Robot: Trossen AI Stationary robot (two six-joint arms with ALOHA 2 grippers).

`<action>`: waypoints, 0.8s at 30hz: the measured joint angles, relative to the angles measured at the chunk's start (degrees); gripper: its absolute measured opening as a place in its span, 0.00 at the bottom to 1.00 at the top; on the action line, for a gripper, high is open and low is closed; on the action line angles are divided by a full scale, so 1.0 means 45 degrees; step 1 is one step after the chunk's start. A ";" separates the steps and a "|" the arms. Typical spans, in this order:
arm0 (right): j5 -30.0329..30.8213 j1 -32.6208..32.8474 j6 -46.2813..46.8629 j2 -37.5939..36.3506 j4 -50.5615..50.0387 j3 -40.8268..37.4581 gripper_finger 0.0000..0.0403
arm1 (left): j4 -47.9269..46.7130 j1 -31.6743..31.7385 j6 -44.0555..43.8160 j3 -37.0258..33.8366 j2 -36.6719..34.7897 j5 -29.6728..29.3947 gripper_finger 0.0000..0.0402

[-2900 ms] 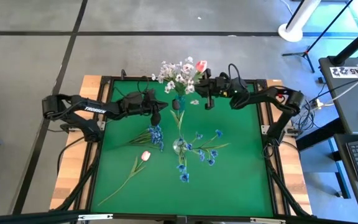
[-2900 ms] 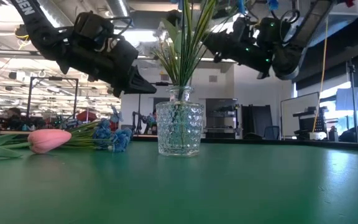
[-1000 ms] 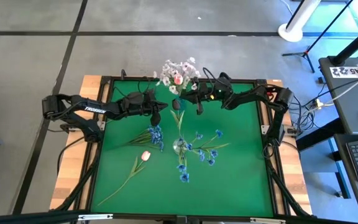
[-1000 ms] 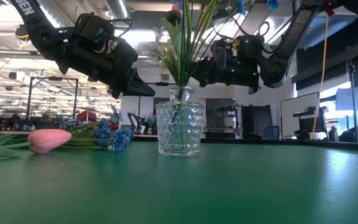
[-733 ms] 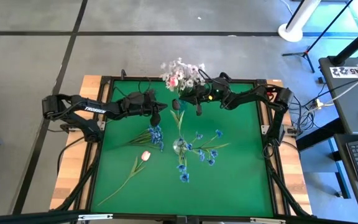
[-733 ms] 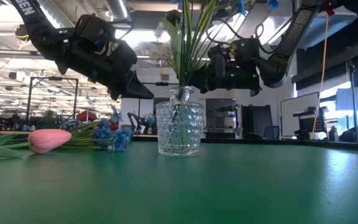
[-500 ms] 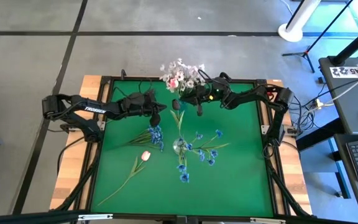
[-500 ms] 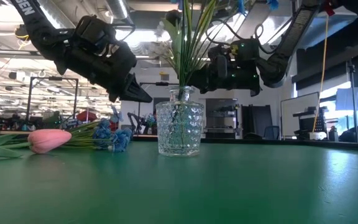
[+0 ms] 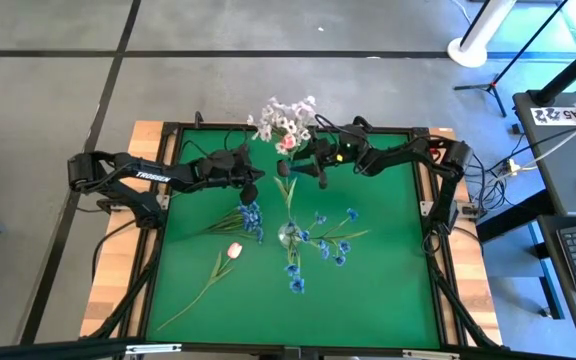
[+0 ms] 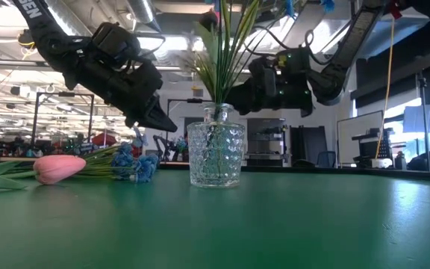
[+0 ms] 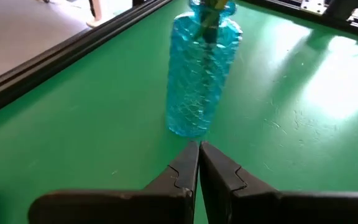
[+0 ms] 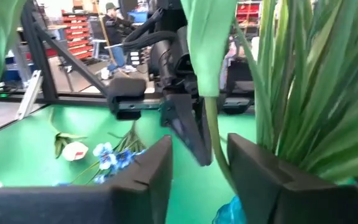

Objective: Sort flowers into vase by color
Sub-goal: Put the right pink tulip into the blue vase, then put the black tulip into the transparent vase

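Now right gripper (image 12: pixel 197 168) beside blue vase (image 9: pixel 288 167) at far table edge, fingers spread around green stem (image 12: pixel 211 134) of bunch in vase; white blossoms (image 9: pixel 280 114) and pink bud (image 9: pixel 288 142) above vase; left gripper (image 11: pixel 199 163) pressed together, empty, near vase; blue sprigs (image 9: pixel 251 218), pink tulip (image 9: pixel 234 250) on mat (image 9: pixel 378 290); clear vase (image 10: pixel 215 155) mid-table.

Both dark arms reach inward over the far half of the surface. The left claw (image 9: pixel 255 187) is pinched closed; the right claw (image 9: pixel 320 178) stands parted.
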 joint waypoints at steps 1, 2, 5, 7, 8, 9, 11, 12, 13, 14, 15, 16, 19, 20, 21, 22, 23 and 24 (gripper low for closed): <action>-0.0197 -0.0024 -0.0001 0.0000 -0.0088 0.0000 0.41 | -0.0013 0.0000 -0.0051 0.0000 0.0000 -0.0067 0.03; -0.0395 -0.0026 -0.0004 0.0000 -0.0198 0.0000 0.42 | -0.0059 0.0000 -0.0067 0.0000 0.0000 -0.0131 0.03; -0.0640 -0.0121 -0.0021 -0.0066 -0.0795 -0.0010 0.46 | -0.0182 0.0000 -0.0097 0.0000 -0.0001 -0.0142 0.03; -0.0671 -0.0126 -0.0234 -0.0293 -0.1502 -0.0015 0.47 | -0.0192 0.0000 -0.0097 0.0000 0.0000 -0.0142 0.03; -0.0610 -0.0175 -0.0465 -0.0503 -0.2054 -0.0015 0.47 | -0.0214 0.0000 -0.0110 0.0000 -0.0004 -0.0145 0.03; -0.0510 -0.0204 -0.0796 -0.0756 -0.2718 -0.0018 0.47 | -0.0229 0.0000 -0.0134 0.0000 0.0000 -0.0171 0.03; -0.0098 -0.0184 -0.1493 -0.1297 -0.3839 -0.0019 0.47 | -0.0228 0.0000 -0.0146 0.0005 0.0000 -0.0193 0.03; 0.0088 -0.0184 -0.1792 -0.1619 -0.4455 -0.0019 0.47 | -0.0252 0.0000 -0.0146 0.0005 0.0000 -0.0195 0.03; 0.0219 -0.0184 -0.2071 -0.1924 -0.4857 -0.0019 0.47 | -0.0255 0.0000 -0.0146 0.0005 0.0000 -0.0196 0.03; 0.0405 -0.0184 -0.2292 -0.2264 -0.5233 -0.0019 0.47 | -0.0255 0.0000 -0.0146 0.0005 0.0000 -0.0205 0.03; 0.0477 -0.0184 -0.2398 -0.2605 -0.5677 -0.0019 0.47 | -0.0265 0.0000 -0.0148 0.0005 -0.0002 -0.0220 0.03; 0.0510 -0.0184 -0.2530 -0.2902 -0.6076 -0.0019 0.47 | -0.0265 0.0000 -0.0146 0.0005 -0.0005 -0.0224 0.03; 0.0777 -0.0184 -0.2789 -0.3759 -0.7407 -0.0019 0.47 | -0.0265 0.0022 -0.0146 0.0005 0.0000 -0.0231 0.03; 0.0921 -0.0184 -0.2961 -0.4014 -0.7829 -0.0019 0.47 | -0.0265 0.0029 -0.0149 0.0005 -0.0004 -0.0239 0.03; 0.1090 -0.0184 -0.3081 -0.4252 -0.8326 -0.0019 0.47 | -0.0269 0.0029 -0.0146 0.0005 -0.0004 -0.0238 0.03; 0.1307 -0.0184 -0.3219 -0.4477 -0.8918 -0.0019 0.47 | -0.0275 0.0029 -0.0146 0.0005 -0.0001 -0.0234 0.03; 0.1581 -0.0179 -0.3380 -0.4654 -0.9460 -0.0019 0.47 | -0.0284 0.0029 -0.0148 0.0005 0.0000 -0.0234 0.03; 0.1955 -0.0179 -0.3555 -0.4798 -0.9978 -0.0019 0.47 | -0.0299 0.0029 -0.0146 0.0005 -0.0003 -0.0234 0.03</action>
